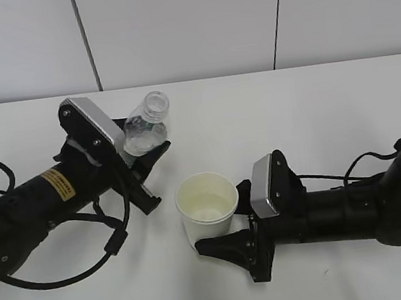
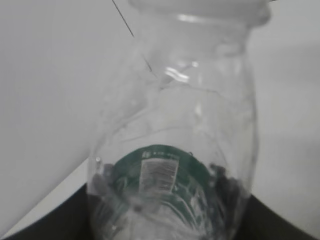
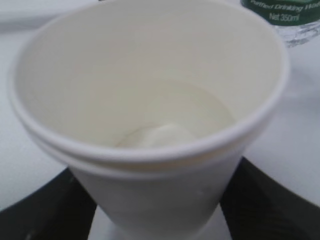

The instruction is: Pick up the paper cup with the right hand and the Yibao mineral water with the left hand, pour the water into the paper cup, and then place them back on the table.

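while your left hand (image 1: 138,164) has its fingers clamped on the yibao mineral water (image 1: 145,125), neck leaning toward the paper cup (image 1: 207,207), your right hand (image 1: 229,242) grips that cup upright over the worktop (image 1: 312,115).

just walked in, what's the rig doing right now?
The left tool holds a small clear ribbed plastic bottle with a dark green label, uncapped and tilted. The right tool grips a small white paper cup standing upright between the two arms over the plain white table. The bottle's mouth is behind and left of the cup, not above it, so no pouring is happening. The cup seems to hold a little clear liquid at its bottom, though that is hard to confirm.
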`<action>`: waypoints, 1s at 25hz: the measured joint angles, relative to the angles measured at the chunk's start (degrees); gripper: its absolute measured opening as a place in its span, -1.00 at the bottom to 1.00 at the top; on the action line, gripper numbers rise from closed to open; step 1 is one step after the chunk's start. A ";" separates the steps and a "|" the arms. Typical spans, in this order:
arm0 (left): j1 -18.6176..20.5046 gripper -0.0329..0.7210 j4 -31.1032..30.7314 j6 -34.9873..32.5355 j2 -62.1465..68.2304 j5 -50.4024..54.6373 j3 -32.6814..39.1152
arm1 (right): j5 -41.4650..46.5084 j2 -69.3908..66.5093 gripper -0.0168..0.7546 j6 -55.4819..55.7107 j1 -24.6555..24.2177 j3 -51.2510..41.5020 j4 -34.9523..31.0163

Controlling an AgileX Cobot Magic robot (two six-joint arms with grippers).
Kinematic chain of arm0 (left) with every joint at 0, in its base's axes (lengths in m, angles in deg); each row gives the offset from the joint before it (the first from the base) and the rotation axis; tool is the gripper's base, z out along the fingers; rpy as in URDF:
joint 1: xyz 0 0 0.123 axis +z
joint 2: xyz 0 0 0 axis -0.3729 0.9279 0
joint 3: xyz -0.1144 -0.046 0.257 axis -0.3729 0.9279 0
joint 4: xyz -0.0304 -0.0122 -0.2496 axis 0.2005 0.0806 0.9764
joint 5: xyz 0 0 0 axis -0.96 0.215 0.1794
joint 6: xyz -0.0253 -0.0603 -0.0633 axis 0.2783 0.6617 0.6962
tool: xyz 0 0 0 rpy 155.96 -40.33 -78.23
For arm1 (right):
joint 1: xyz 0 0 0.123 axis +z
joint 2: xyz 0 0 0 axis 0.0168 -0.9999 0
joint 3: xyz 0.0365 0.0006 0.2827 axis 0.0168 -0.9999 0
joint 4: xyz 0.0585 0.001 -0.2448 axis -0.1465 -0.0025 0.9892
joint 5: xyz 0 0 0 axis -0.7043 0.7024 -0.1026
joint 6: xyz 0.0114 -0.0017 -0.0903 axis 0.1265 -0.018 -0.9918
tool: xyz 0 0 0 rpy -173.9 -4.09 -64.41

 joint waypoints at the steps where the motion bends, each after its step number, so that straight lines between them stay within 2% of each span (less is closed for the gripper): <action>1: 0.00 0.05 0.43 1.05 0.00 0.00 0.32 | 0.00 0.14 0.46 0.00 0.00 -0.26 0.00; 5: 0.00 0.05 0.88 8.70 -0.62 0.05 0.59 | 0.00 1.01 0.46 -0.11 0.00 -0.73 -1.03; 11: 0.00 0.05 1.02 14.67 -2.14 -0.38 1.68 | 0.00 1.01 0.46 -1.20 0.00 -0.83 -3.11; 18: 0.00 0.05 -0.11 17.73 -3.39 -0.26 5.71 | 0.00 2.75 0.46 -6.95 -2.08 -5.17 -14.80; 22: 0.00 0.05 -3.42 19.15 -3.40 -0.29 6.43 | 0.00 3.84 0.46 -7.91 -4.07 -6.47 -20.01; 25: 0.00 0.05 -8.24 20.07 -3.45 -0.29 6.43 | 0.00 3.98 0.46 -10.30 -4.72 -7.69 -25.36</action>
